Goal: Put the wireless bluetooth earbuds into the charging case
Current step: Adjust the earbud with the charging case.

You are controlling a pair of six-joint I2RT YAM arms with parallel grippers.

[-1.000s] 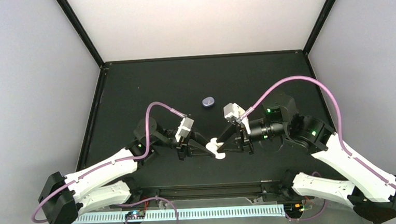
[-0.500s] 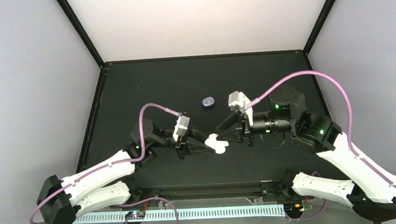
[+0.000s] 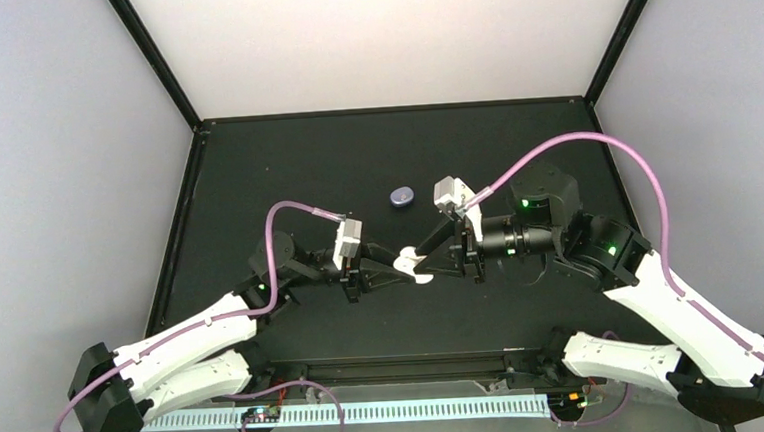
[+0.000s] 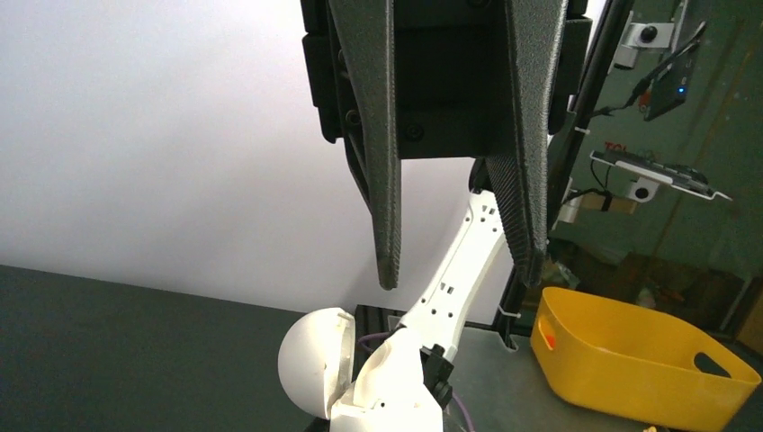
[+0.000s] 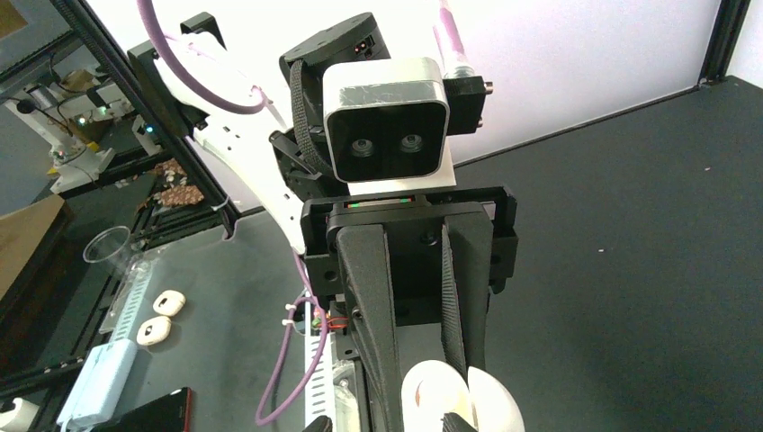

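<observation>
The white charging case (image 3: 413, 265) hangs between my two grippers, its two halves parted. My left gripper is shut on it. In the right wrist view the case (image 5: 495, 405) sits at the bottom edge, with one of my fingertips (image 5: 456, 423) at its seam. My right gripper is open and empty, just right of the case. In the left wrist view my right gripper's jaws (image 4: 459, 277) stand wide apart, with the case (image 4: 310, 360) below and to the left of them. No earbuds show in any view.
A small dark purple oval object (image 3: 402, 196) lies on the black table (image 3: 285, 172) behind the grippers. The left wrist camera (image 5: 387, 121) faces the right wrist at close range. A yellow bin (image 4: 648, 360) stands outside the cell. Walls and black frame posts ring the table.
The case and my right gripper have moved away from the near edge. My left gripper has drawn back to the left, and it still holds the case.
</observation>
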